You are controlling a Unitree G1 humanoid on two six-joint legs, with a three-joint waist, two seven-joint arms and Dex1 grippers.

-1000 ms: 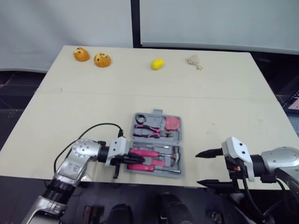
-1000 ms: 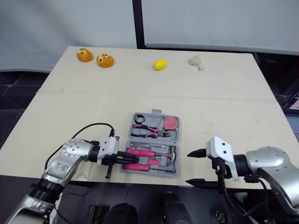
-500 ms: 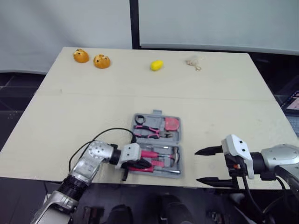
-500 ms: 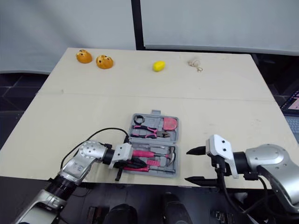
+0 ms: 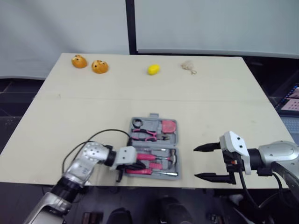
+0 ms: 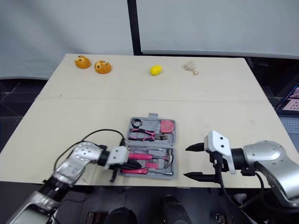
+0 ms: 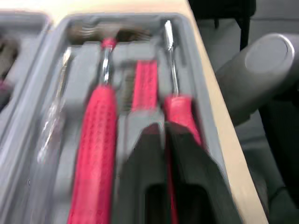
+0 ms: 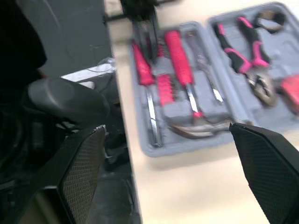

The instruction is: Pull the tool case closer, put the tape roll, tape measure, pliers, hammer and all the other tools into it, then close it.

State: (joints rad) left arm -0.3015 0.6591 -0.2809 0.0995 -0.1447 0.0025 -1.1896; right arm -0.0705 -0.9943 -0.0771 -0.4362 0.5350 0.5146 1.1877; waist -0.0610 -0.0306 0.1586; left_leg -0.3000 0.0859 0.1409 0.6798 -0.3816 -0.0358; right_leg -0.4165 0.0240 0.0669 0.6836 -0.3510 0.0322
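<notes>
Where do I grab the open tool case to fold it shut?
Take the small handle tab on the far edge of the tool case, coming from above with the open right gripper: the case lies flat open, and that tab juts out.

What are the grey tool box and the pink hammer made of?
The grey open tool case looks like moulded plastic: matt, with shaped slots. The pink-handled hammer seems rubber-gripped, its handle dotted; its shaft and head shine like steel.
</notes>
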